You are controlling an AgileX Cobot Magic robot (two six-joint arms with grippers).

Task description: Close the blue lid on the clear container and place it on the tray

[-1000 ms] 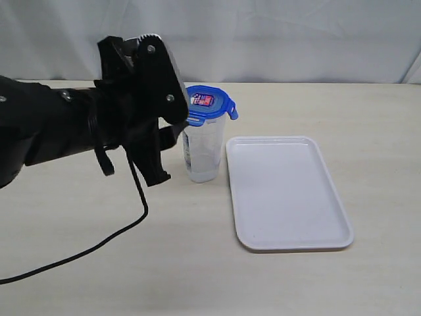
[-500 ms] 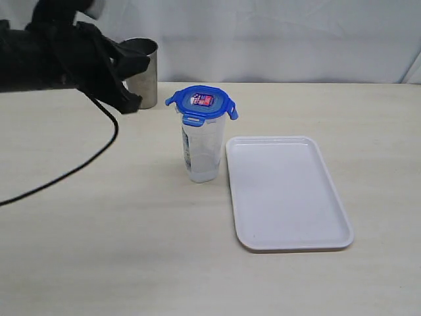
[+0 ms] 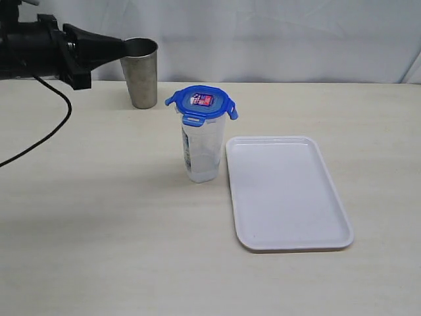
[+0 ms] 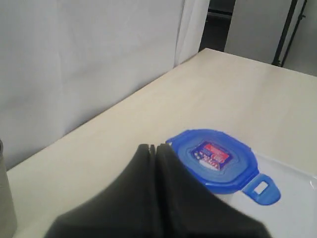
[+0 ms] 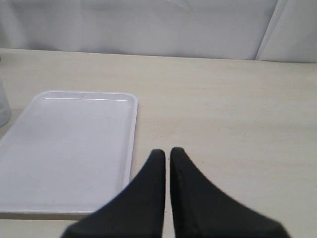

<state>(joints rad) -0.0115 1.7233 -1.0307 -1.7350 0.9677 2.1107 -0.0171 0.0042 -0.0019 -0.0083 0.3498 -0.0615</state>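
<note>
Your pale matte worktop (image 3: 99,250) carries the smooth white tray (image 3: 289,245), low-rimmed. Just left of it, off the tray, the clear container (image 3: 202,148) stands upright with its long axis vertical. The translucent blue lid (image 3: 200,104) sits on top, flaps splayed. Your left end effector (image 4: 154,148), pinched closed and empty, looks farther away; the container lies right of it. The right end effector (image 5: 167,152) is closed too.

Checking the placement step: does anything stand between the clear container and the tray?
Nothing visible does. The clear container, blue lid on top, stands just left of the tray in the exterior view, only table between. The steel cup is farther back, off that path.
</note>
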